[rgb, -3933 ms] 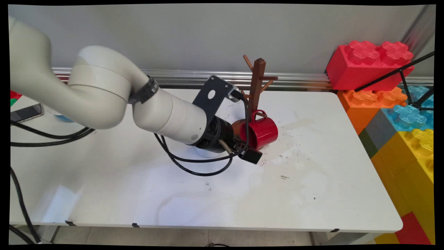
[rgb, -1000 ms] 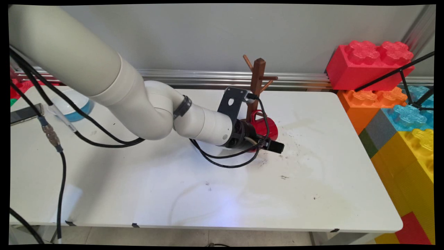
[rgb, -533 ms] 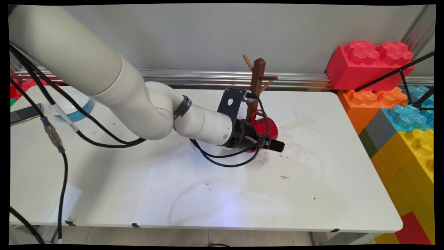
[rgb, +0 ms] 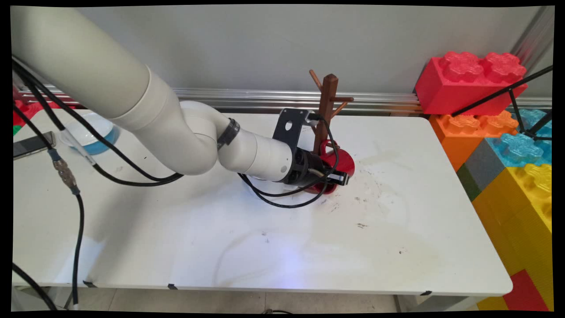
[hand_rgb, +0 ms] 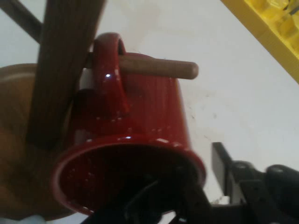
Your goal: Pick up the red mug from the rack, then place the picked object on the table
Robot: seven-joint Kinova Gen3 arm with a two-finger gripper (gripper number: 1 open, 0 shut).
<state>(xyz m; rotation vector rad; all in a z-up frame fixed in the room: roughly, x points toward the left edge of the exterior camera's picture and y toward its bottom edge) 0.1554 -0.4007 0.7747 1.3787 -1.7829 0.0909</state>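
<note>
Fingers [hand_rgb: 224, 170], black and jointed, are spread across the rim of a glossy red mug [hand_rgb: 140, 140], one inside its mouth and one outside, the mug hanging by its handle on a peg of a brown wooden rack [rgb: 326, 104] over the white worktop [rgb: 397, 221].

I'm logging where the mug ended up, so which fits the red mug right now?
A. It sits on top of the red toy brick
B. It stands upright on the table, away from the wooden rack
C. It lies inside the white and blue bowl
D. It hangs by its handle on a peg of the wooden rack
D: in the hand view the red mug's handle loops over a peg of the wooden rack.
</note>
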